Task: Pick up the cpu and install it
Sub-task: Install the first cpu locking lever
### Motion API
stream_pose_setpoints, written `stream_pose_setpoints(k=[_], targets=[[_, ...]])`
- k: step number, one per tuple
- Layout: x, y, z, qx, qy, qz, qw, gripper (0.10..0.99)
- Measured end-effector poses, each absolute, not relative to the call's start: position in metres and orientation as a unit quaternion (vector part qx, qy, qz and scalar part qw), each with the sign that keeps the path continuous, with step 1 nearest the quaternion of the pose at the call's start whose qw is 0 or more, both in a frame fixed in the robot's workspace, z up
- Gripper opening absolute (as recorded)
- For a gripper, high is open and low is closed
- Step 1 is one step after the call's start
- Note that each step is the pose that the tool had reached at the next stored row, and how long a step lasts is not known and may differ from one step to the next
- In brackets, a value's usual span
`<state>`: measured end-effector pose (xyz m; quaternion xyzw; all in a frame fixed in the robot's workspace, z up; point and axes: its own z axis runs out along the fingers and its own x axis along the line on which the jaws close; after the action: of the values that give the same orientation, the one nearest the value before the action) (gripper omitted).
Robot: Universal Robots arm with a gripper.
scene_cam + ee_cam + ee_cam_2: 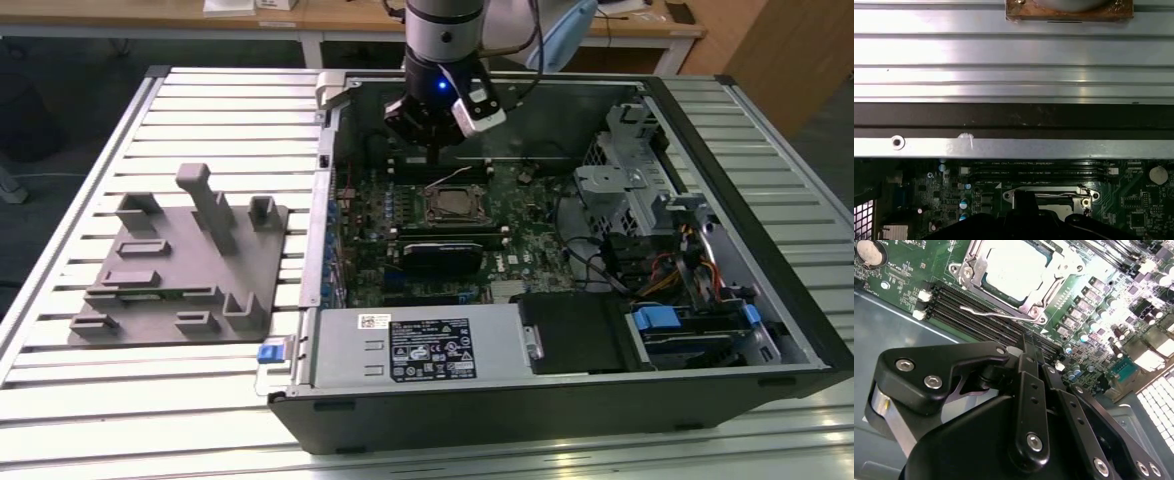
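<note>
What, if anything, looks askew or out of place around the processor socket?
A wire latch lever stands up, unlatched. The cpu lies flat and square inside the metal socket frame; the end effector hangs clear of it, not touching.

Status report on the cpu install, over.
End effector shut, empty, above memory slots. Cpu sits inside metal socket frame. Wire latch lever stands raised from frame.
</note>
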<state>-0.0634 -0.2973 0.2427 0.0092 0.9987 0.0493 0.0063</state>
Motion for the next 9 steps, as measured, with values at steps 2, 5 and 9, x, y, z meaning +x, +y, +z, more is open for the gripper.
stream_pose_setpoints(k=[2,5,9], targets=[[-0.063,-0.2973,0.2417,0.009,0.999,0.049,0.006,0.106],[-0.0619,-0.2973,0.2404,0.009,0.999,0.049,0.006,0.106],[-0.0581,-0.2973,0.2379,0.009,0.999,0.05,0.006,0.106]])
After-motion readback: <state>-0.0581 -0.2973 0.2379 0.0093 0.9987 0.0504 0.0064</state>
